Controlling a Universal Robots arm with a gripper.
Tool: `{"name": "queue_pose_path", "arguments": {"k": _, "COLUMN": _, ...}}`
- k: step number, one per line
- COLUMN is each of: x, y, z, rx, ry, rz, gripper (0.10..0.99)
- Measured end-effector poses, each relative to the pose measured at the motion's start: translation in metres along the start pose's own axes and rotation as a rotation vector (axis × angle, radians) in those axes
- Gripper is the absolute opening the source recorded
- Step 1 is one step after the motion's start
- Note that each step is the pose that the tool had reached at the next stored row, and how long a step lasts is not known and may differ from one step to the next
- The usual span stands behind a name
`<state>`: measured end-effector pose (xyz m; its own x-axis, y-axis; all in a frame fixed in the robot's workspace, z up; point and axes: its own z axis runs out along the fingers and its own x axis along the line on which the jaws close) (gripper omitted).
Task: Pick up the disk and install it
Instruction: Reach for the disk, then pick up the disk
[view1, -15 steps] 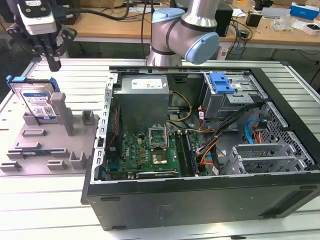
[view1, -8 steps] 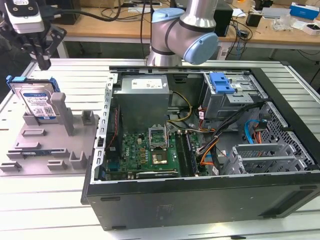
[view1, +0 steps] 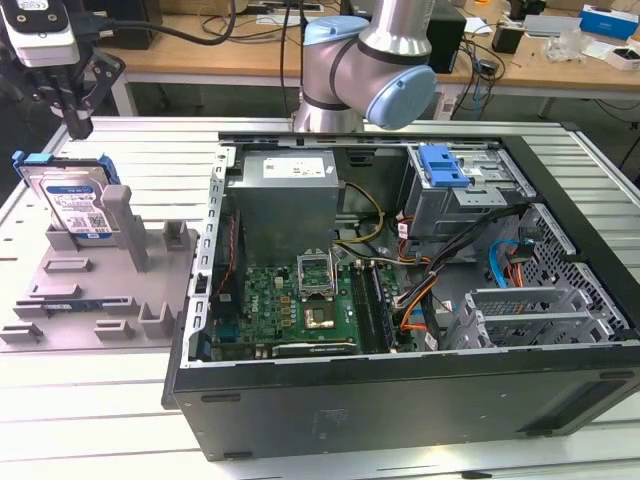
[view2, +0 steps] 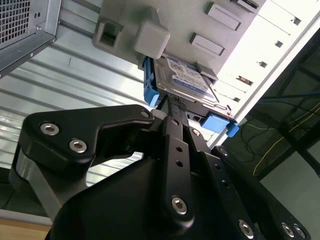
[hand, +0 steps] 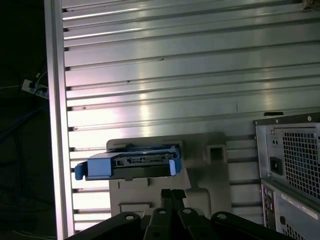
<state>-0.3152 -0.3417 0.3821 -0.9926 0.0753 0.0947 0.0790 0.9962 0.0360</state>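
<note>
The disk (view1: 76, 200), a silver drive with a white-and-blue label and blue rail, stands on edge in the grey holder (view1: 95, 295) at the exterior view's left. My gripper (view1: 80, 126) hangs just above the disk, apart from it, its black fingers together and holding nothing. In the second wrist view the fingertips (view2: 172, 106) point at the disk (view2: 187, 82) from close by. In the first wrist view the disk (hand: 131, 165) shows edge-on just beyond the gripper (hand: 170, 193).
An open computer case (view1: 400, 400) lies on the ribbed metal table (view1: 140, 150), to the right of the holder. Inside are a motherboard (view1: 300, 300), cables and a drive cage with a blue latch (view1: 443, 165). The table's edge (hand: 55, 125) runs near the holder.
</note>
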Motion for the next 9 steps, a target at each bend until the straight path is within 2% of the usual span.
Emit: {"name": "queue_pose_path", "arguments": {"k": 9, "x": 0.0, "y": 0.0, "z": 0.0, "rx": 0.0, "ry": 0.003, "rz": 0.0, "gripper": 0.106}}
